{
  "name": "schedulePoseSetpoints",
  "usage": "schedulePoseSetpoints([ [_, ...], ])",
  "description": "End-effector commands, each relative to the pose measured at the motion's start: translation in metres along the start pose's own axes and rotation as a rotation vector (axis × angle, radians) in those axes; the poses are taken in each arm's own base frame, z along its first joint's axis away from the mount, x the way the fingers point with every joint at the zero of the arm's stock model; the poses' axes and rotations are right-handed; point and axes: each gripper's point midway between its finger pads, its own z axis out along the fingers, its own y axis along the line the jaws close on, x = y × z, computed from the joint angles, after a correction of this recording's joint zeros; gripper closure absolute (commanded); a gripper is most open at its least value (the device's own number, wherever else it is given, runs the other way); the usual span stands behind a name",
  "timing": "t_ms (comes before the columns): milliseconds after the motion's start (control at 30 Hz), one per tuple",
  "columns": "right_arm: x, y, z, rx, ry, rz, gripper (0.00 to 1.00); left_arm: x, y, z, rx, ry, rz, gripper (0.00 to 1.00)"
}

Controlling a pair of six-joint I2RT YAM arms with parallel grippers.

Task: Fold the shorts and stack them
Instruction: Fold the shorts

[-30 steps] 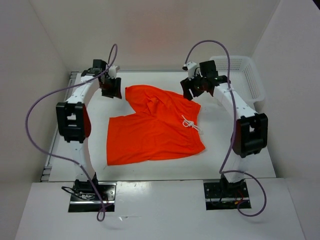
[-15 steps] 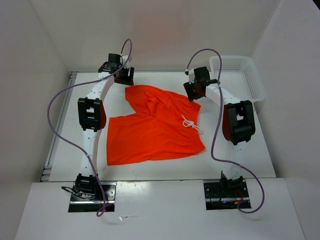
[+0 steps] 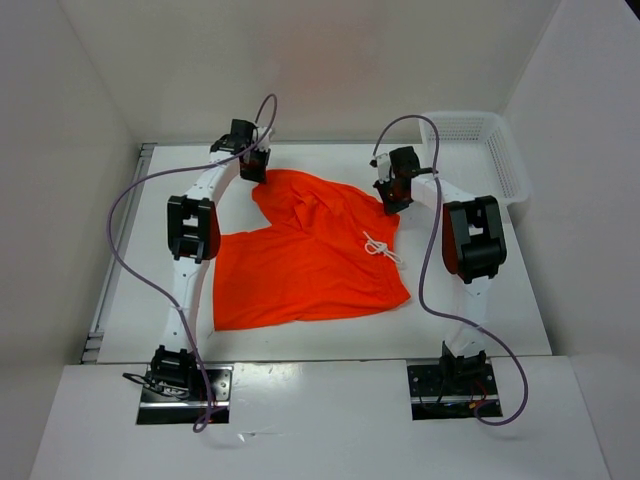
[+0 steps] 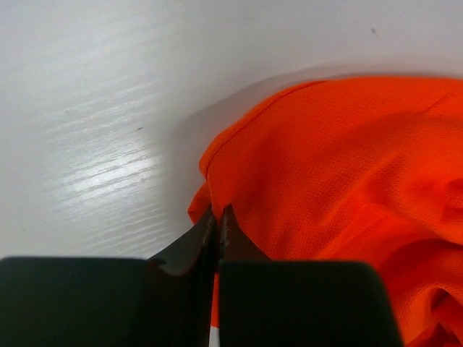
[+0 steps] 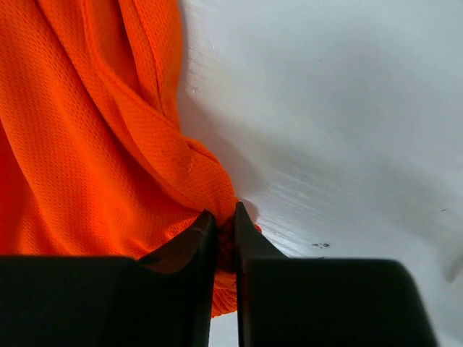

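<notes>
The orange shorts lie spread on the white table, rumpled at the far side, with the white drawstring lying on top towards the right. My left gripper is down at the far left corner of the shorts, and its jaws are shut on the fabric edge. At the far right corner, my right gripper is shut on a bunched fold of the shorts, with cloth pinched between its fingertips.
A white mesh basket stands at the back right corner. White walls close in the table on the left, back and right. Purple cables loop above both arms.
Both arms swung inward and came down onto the far corners of the shorts. Both grippers went from open to shut on the fabric.
</notes>
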Motion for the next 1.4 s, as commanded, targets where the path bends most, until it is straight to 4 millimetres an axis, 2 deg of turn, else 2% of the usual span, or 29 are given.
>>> schedulePoseSetpoints([
  [0,-0.002,-0.001,0.004,-0.016,-0.015,-0.012,0.89,-0.015,-0.011,-0.020,0.005,-0.023,0.018,1.00],
  [67,-0.012,-0.009,0.002,0.022,-0.036,-0.025,1.00,-0.029,-0.003,-0.039,-0.024,-0.057,0.015,1.00],
  [133,-0.043,-0.022,-0.014,0.076,-0.116,-0.059,1.00,-0.057,0.012,-0.071,-0.074,-0.136,0.011,1.00],
  [167,-0.050,-0.027,-0.017,0.096,-0.128,-0.070,1.00,-0.067,0.019,-0.084,-0.093,-0.164,0.008,1.00],
  [233,-0.082,-0.038,-0.046,0.148,-0.209,-0.085,1.00,-0.093,0.031,-0.124,-0.150,-0.243,0.005,1.00],
  [267,-0.097,-0.041,-0.059,0.160,-0.250,-0.087,1.00,-0.096,0.039,-0.139,-0.171,-0.254,-0.005,1.00],
  [300,-0.107,-0.042,-0.076,0.170,-0.283,-0.089,1.00,-0.107,0.032,-0.165,-0.163,-0.286,0.003,1.00],
  [367,-0.113,-0.040,-0.093,0.167,-0.304,-0.100,1.00,-0.112,0.041,-0.196,-0.184,-0.316,-0.010,1.00],
  [400,-0.117,-0.031,-0.102,0.149,-0.318,-0.122,1.00,-0.113,0.035,-0.219,-0.185,-0.327,-0.008,1.00],
  [433,-0.113,-0.025,-0.112,0.148,-0.323,-0.153,1.00,-0.110,0.035,-0.229,-0.203,-0.322,-0.012,1.00],
  [467,-0.108,-0.018,-0.115,0.141,-0.313,-0.179,1.00,-0.110,0.030,-0.255,-0.216,-0.344,-0.009,1.00],
  [500,-0.111,-0.007,-0.129,0.136,-0.336,-0.218,1.00,-0.081,0.033,-0.243,-0.229,-0.263,-0.026,1.00],
  [533,-0.090,0.003,-0.123,0.115,-0.288,-0.247,1.00,-0.064,0.027,-0.241,-0.230,-0.222,-0.026,1.00],
  [567,-0.084,0.010,-0.124,0.109,-0.279,-0.301,1.00,-0.060,0.018,-0.264,-0.242,-0.249,-0.017,1.00],
  [600,-0.078,0.025,-0.125,0.095,-0.270,-0.343,1.00,-0.041,0.018,-0.262,-0.267,-0.213,-0.019,1.00],
  [633,-0.059,0.035,-0.127,0.077,-0.242,-0.370,1.00,-0.022,0.013,-0.260,-0.270,-0.177,-0.017,1.00],
  [667,-0.052,0.042,-0.128,0.066,-0.234,-0.390,1.00,0.019,0.001,-0.256,-0.253,-0.106,-0.012,1.00],
  [733,-0.025,0.055,-0.124,0.021,-0.191,-0.401,1.00,0.061,-0.003,-0.254,-0.263,-0.028,-0.013,1.00],
  [767,-0.022,0.057,-0.130,0.015,-0.199,-0.415,1.00,0.075,-0.010,-0.263,-0.256,-0.023,-0.007,1.00],
  [800,-0.012,0.061,-0.129,0.003,-0.179,-0.434,1.00,0.115,-0.011,-0.253,-0.249,0.065,-0.014,1.00],
  [833,0.010,0.071,-0.123,-0.023,-0.133,-0.464,1.00,0.126,-0.015,-0.260,-0.239,0.063,-0.015,1.00],
  [867,0.015,0.077,-0.128,-0.030,-0.137,-0.494,1.00,0.143,-0.019,-0.261,-0.225,0.099,-0.018,1.00],
  [900,0.036,0.091,-0.121,-0.064,-0.100,-0.555,1.00,0.176,-0.022,-0.256,-0.210,0.169,-0.026,1.00],
  [967,0.054,0.104,-0.119,-0.095,-0.067,-0.606,1.00,0.200,-0.034,-0.264,-0.163,0.203,-0.034,0.99],
  [1033,0.076,0.114,-0.115,-0.146,-0.030,-0.616,1.00,0.239,-0.045,-0.266,-0.118,0.294,-0.051,0.92],
  [1067,0.081,0.114,-0.113,-0.150,-0.020,-0.625,1.00,0.249,-0.051,-0.267,-0.084,0.316,-0.060,0.75],
  [1100,0.090,0.114,-0.111,-0.156,-0.001,-0.625,1.00,0.258,-0.055,-0.268,-0.070,0.338,-0.066,0.66],
  [1233,0.095,0.110,-0.113,-0.137,0.008,-0.653,1.00,0.265,-0.057,-0.272,-0.044,0.327,-0.096,0.63],
  [1367,0.095,0.110,-0.113,-0.138,0.009,-0.653,1.00,0.228,-0.052,-0.273,0.022,0.223,-0.158,0.58],
])
